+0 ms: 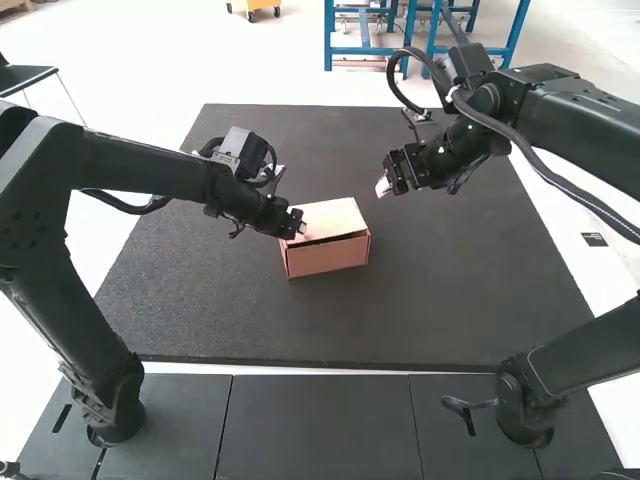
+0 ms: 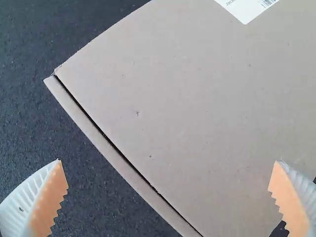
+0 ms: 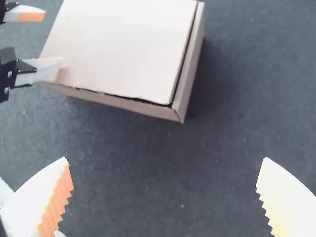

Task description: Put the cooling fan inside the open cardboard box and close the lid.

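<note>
Cardboard box (image 1: 326,237) sits on the dark mat (image 1: 450,290) near mid-desk, lid lying flat down on it with a thin seam showing along the front edge. Left tool (image 1: 294,225) is at the box's upper left edge, fingers spread wide over the lid. Right tool (image 1: 385,186) hangs above and right of the box, apart from it, fingers also spread, nothing between them.

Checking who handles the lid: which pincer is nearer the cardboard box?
Left. The left pincer is at the lid edge of the cardboard box. The right pincer hangs raised to its right, clearly apart from it.
</note>
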Available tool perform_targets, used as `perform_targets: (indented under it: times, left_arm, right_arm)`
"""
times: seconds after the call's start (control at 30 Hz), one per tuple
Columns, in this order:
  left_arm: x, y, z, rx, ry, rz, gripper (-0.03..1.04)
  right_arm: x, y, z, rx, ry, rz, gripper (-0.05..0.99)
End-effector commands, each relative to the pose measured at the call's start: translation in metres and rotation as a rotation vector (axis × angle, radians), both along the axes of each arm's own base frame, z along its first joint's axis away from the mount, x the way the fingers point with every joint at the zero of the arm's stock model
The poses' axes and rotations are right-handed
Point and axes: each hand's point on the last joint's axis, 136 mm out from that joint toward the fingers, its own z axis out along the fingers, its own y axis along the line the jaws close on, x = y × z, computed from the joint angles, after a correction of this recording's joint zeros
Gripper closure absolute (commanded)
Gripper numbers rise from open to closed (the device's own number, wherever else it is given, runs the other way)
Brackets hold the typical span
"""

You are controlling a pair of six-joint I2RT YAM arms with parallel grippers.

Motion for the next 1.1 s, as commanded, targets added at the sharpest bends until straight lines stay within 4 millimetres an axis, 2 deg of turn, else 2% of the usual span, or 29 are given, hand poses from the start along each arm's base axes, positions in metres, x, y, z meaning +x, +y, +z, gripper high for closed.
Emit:
perform_targets:
  times: [0.0, 0.23, 0.37, 0.43, 0.5, 0.57, 0.67, 0.73, 0.8, 0.87, 0.97, 1.07]
  left_arm:
    - [-0.004, 0.000, -0.010, 0.012, 0.009, 0.005, 0.05]
    - [-0.003, 0.003, -0.029, 0.024, 0.004, 0.015, 0.05]
    - [0.001, 0.001, -0.027, 0.011, -0.003, 0.028, 0.05]
    - [0.006, 0.001, -0.017, -0.006, -0.014, 0.045, 0.05]
    - [0.010, 0.001, 0.006, -0.032, -0.036, 0.066, 0.05]
    - [0.019, 0.003, 0.039, -0.076, -0.108, 0.083, 0.05]
    - [0.029, 0.010, 0.091, -0.146, -0.242, 0.110, 0.05]
    - [0.029, 0.016, 0.114, -0.165, -0.300, 0.126, 0.05]
    - [0.025, 0.022, 0.125, -0.171, -0.322, 0.137, 0.05]
    - [0.020, 0.029, 0.128, -0.165, -0.328, 0.148, 0.05]
    - [0.013, 0.041, 0.125, -0.148, -0.338, 0.159, 0.05]
    - [0.007, 0.059, 0.123, -0.133, -0.366, 0.180, 0.05]
  right_arm:
    - [0.003, 0.000, 0.021, 0.044, -0.042, -0.013, 0.09]
    - [0.002, 0.000, 0.022, 0.043, -0.041, -0.015, 0.09]
    - [0.002, 0.000, 0.022, 0.043, -0.041, -0.015, 0.09]
    - [0.002, 0.000, 0.021, 0.042, -0.039, -0.015, 0.09]
    - [0.002, 0.000, 0.018, 0.041, -0.034, -0.016, 0.09]
    - [0.003, 0.000, 0.018, 0.045, -0.044, -0.016, 0.09]
    - [0.010, 0.003, 0.028, 0.080, -0.098, -0.026, 0.09]
    - [0.015, 0.005, 0.036, 0.106, -0.138, -0.034, 0.09]
    - [0.019, 0.005, 0.040, 0.127, -0.166, -0.049, 0.09]
    - [0.021, 0.004, 0.044, 0.139, -0.186, -0.063, 0.09]
    - [0.027, -0.002, 0.048, 0.152, -0.236, -0.104, 0.09]
    - [0.037, -0.020, 0.048, 0.149, -0.319, -0.170, 0.08]
